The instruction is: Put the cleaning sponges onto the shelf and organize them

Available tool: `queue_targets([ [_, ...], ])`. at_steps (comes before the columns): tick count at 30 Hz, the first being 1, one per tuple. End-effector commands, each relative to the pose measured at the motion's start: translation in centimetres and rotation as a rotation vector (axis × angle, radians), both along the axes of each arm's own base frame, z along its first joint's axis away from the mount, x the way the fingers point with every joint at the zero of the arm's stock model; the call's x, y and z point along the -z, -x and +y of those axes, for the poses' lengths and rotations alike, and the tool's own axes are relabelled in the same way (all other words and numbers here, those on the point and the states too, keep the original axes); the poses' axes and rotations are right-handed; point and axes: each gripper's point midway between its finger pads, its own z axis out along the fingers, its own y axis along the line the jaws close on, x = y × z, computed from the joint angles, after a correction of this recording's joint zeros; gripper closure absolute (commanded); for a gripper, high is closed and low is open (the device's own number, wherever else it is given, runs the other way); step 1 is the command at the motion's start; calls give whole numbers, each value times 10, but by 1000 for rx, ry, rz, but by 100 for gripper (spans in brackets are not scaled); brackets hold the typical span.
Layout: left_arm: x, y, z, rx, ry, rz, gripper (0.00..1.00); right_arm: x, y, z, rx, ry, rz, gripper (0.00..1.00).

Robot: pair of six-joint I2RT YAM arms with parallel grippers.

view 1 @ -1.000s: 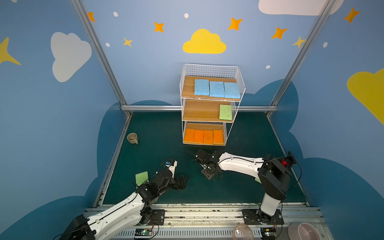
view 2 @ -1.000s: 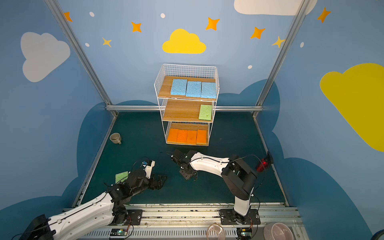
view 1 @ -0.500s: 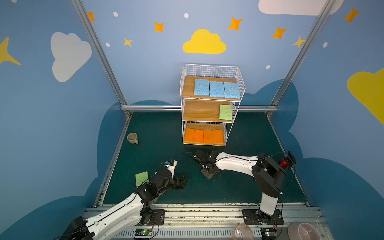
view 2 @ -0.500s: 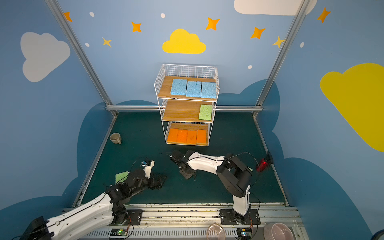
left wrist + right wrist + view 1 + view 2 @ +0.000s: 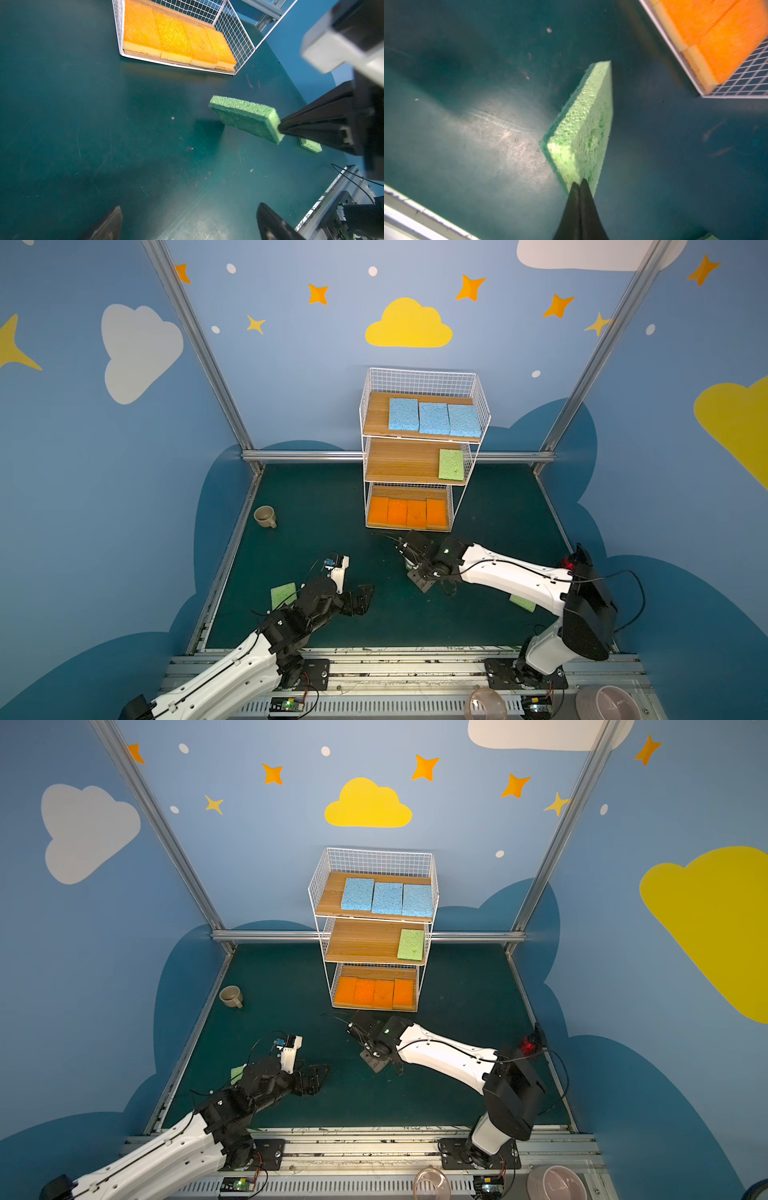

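Green mat below; my right gripper pinched a green sponge by its end, guess so it'd slide onto the shelf ahead.

Sponge before shelf, mug leftward

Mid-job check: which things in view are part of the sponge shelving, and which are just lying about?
Job: shelf; blue sponges, top tier; shelved green sponge, middle tier; orange sponges, bottom tier; held green sponge in right gripper; loose green sponge beside left arm; loose green sponge under right arm.
Lying about: mug; clear cup; pink bowl.
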Motion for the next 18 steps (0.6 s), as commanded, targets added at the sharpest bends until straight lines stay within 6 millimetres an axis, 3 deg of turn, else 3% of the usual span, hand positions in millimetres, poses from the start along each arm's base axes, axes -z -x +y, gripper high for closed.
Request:
queue_targets([
  [1, -7, -2, 7, -12, -35, -19, 0, -38, 0, -1, -31, -35, -57, 100],
  [5, -9, -2, 6, -10, -32, -20, 0, -71, 1, 1, -82, -93, -100, 100],
  [10, -5, -2, 5, -10, -30, -11, 0, -91, 2, 5, -142, -169, -162, 100],
  [11, -4, -1, 5, -11, -31, -6, 0, -91, 2, 5, -140, -180, -165, 100],
  [14, -2, -1, 6, -15, -33, -5, 0, -80, 6, 9, -142, -211, -128, 81],
  [18, -1, -3, 15, -56, -50, -9, 0, -50, 25, 28, -229, -253, -9, 67],
])
